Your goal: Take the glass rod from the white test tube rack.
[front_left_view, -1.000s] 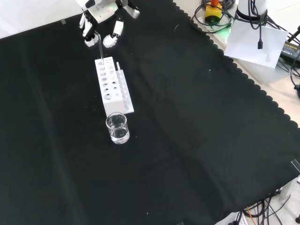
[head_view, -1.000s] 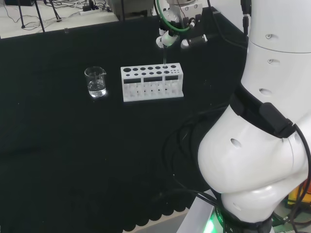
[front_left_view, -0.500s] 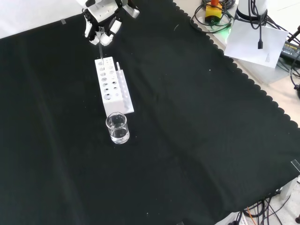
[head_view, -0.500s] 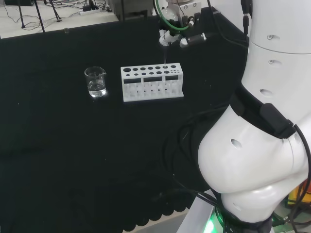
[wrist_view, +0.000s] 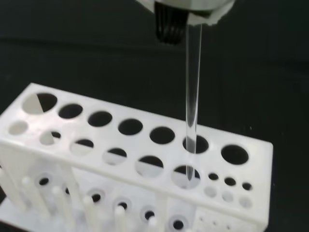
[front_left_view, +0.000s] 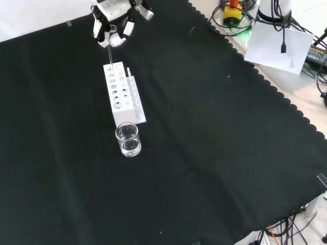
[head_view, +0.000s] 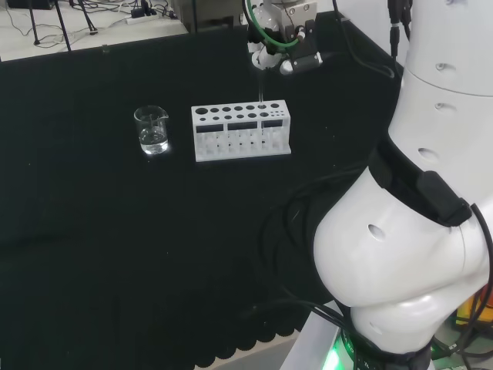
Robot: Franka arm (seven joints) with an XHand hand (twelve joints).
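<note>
The white test tube rack [head_view: 241, 131] stands mid-bench, seen end-on in the front view [front_left_view: 122, 92]. A clear glass rod [head_view: 262, 86] rises upright from a hole near the rack's right end in the head view. The hand [head_view: 271, 48] is above it, fingers curled and pinching the rod's top. In the front view the hand [front_left_view: 115, 28] hangs over the rack's far end with the rod [front_left_view: 109, 53] below it. In the wrist view the rod [wrist_view: 193, 96] runs down from the hand [wrist_view: 190, 6], and its lower end sits in a hole of the rack [wrist_view: 120, 154].
A small glass beaker [head_view: 152, 129] with a little clear liquid stands to the left of the rack in the head view, and nearer than the rack in the front view [front_left_view: 127, 139]. The arm's white links [head_view: 416, 231] fill the head view's right side.
The fingers closed on the rod's top, and the hand has risen a little with it, drawing the rod upward in the rack. Rack and beaker have not moved.
</note>
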